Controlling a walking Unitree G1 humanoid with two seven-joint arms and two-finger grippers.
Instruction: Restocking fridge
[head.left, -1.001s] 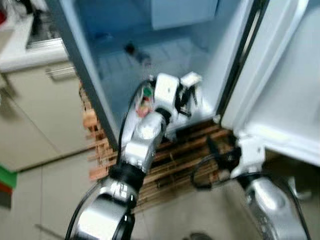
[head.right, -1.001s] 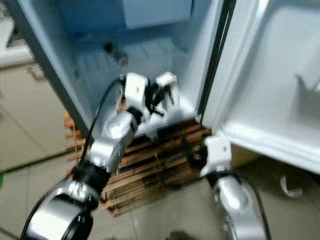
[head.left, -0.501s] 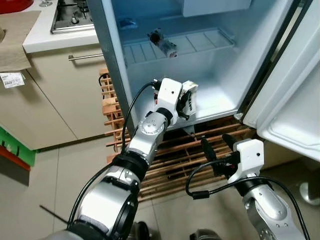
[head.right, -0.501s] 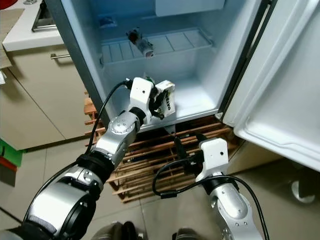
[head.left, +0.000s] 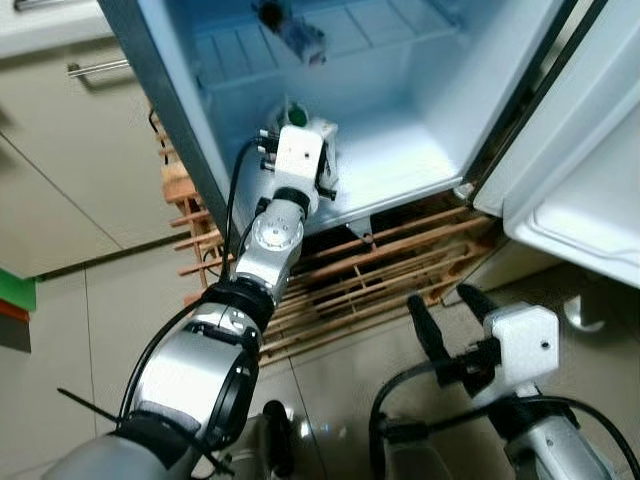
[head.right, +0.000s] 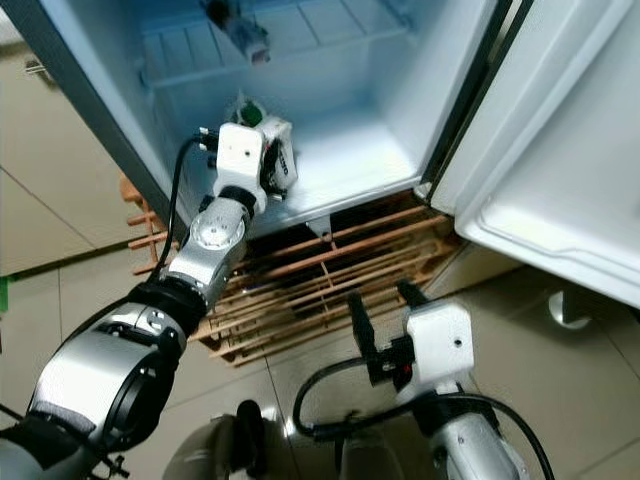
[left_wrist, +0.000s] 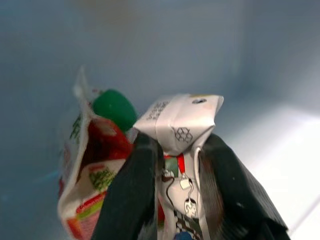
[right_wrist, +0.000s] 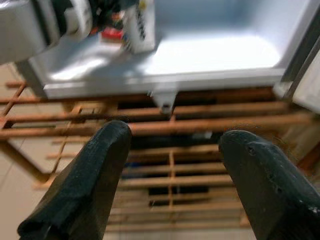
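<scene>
My left gripper (head.left: 327, 170) reaches into the bottom of the open fridge (head.left: 405, 150) and is shut on a small white carton (left_wrist: 182, 120). Its black fingers (left_wrist: 131, 195) press the carton from both sides. The carton stands on the fridge floor near the front left corner. Right beside it is a red and white pack with a green cap (left_wrist: 114, 107), also seen from above (head.right: 252, 114). My right gripper (head.left: 442, 300) hangs open and empty low over the floor tiles, in front of the fridge.
A bottle (head.left: 300, 35) lies on the wire shelf above. The fridge door (head.left: 590, 170) stands open on the right. A wooden slatted rack (head.left: 380, 270) sits under the fridge. Beige cabinets (head.left: 60, 170) flank it on the left.
The camera has tilted down and closer. My left gripper has carried the carton deeper into the fridge, up beside the green-capped pack. The right gripper sits lower in view.
</scene>
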